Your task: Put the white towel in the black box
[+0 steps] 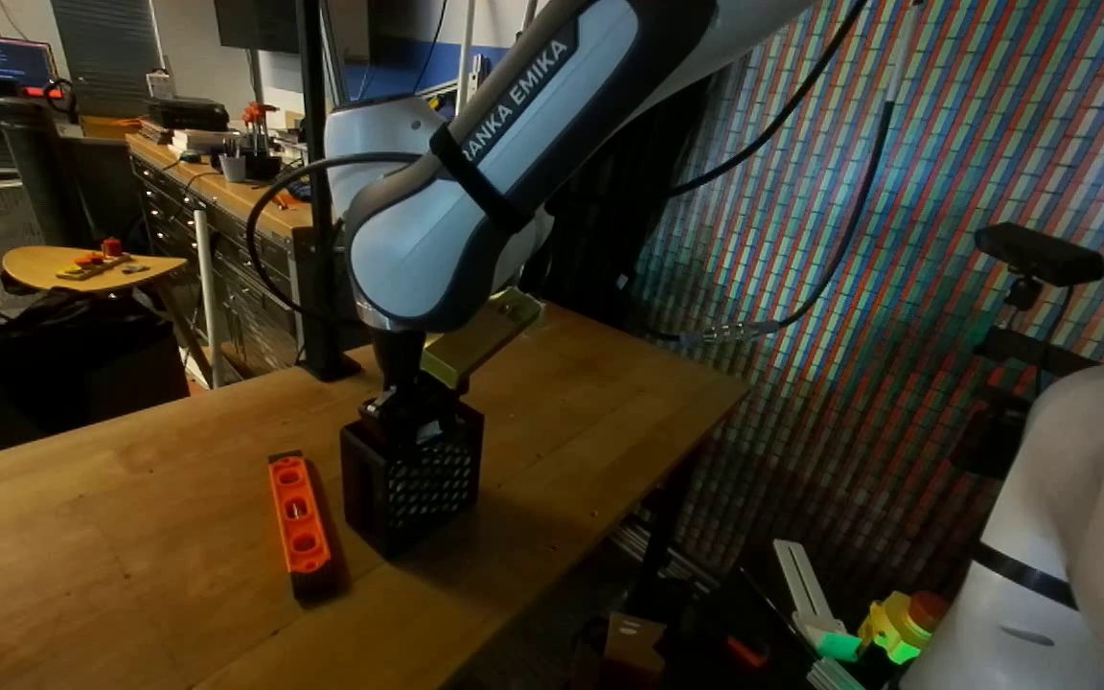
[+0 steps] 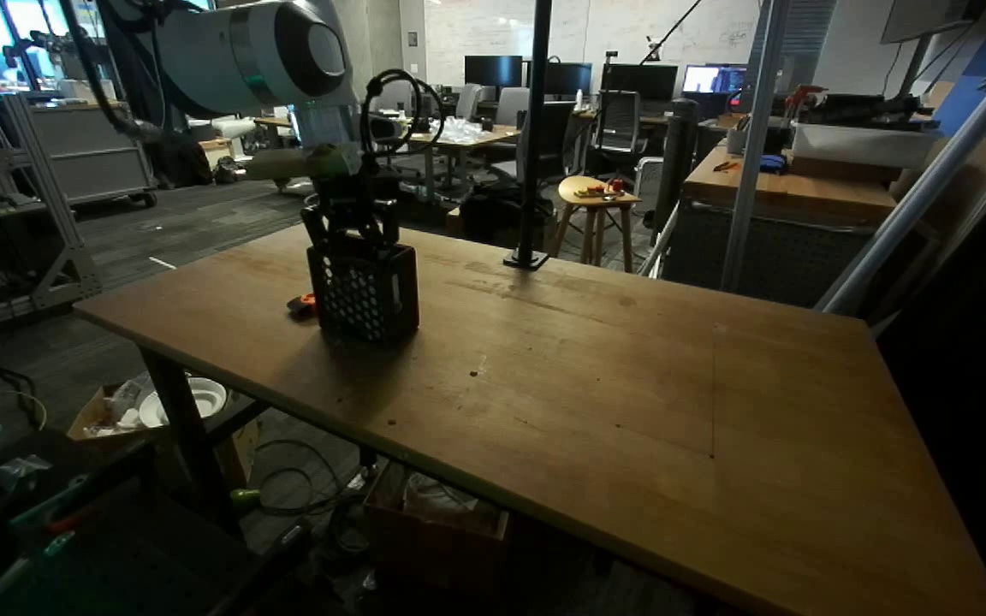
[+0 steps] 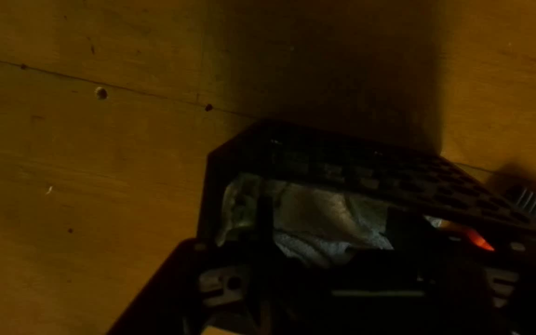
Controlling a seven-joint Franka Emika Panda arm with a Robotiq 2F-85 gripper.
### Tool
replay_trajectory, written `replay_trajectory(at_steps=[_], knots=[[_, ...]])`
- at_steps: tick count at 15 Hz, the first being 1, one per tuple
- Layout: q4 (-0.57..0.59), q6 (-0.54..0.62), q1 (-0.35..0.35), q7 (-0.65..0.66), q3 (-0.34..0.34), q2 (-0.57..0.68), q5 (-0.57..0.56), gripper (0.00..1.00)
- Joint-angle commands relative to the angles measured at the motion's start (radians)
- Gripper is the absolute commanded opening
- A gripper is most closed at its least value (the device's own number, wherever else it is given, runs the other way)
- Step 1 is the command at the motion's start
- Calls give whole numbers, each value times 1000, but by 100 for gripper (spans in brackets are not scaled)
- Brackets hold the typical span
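The black box [image 1: 370, 494] stands upright on the wooden table; it also shows in an exterior view [image 2: 407, 295] and the wrist view [image 3: 296, 142]. Its side walls have rows of holes. The white towel [image 3: 314, 209] lies rumpled inside the box in the wrist view. In both exterior views the box walls and gripper hide most of it. My gripper [image 3: 338, 218] points down into the box mouth. Its dark fingers stand apart, with towel visible between and below them. The gripper also shows over the box in both exterior views [image 1: 410, 422] [image 2: 354, 227]. Whether the fingers touch the cloth is too dark to tell.
An orange-red level [image 1: 301, 522] lies on the table beside the box; part of it shows in an exterior view [image 2: 305, 305]. A black post [image 1: 317, 192] stands at the table's edge, also in an exterior view [image 2: 534, 154]. The wooden table [image 2: 630, 402] extends beyond the box.
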Motion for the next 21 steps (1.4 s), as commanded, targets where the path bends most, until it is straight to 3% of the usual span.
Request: replay_trajectory(at_steps=[1, 2, 5, 9, 16, 21], knots=[[-11, -60, 9, 41, 11, -61, -27, 41], [-11, -66, 7, 42, 15, -65, -25, 40], [-8, -77, 6, 46, 25, -78, -24, 14], [6, -97, 1, 42, 26, -86, -41, 6], [74, -128, -25, 11, 4, -75, -140, 10], [87, -94, -41, -4, -5, -39, -128, 10]])
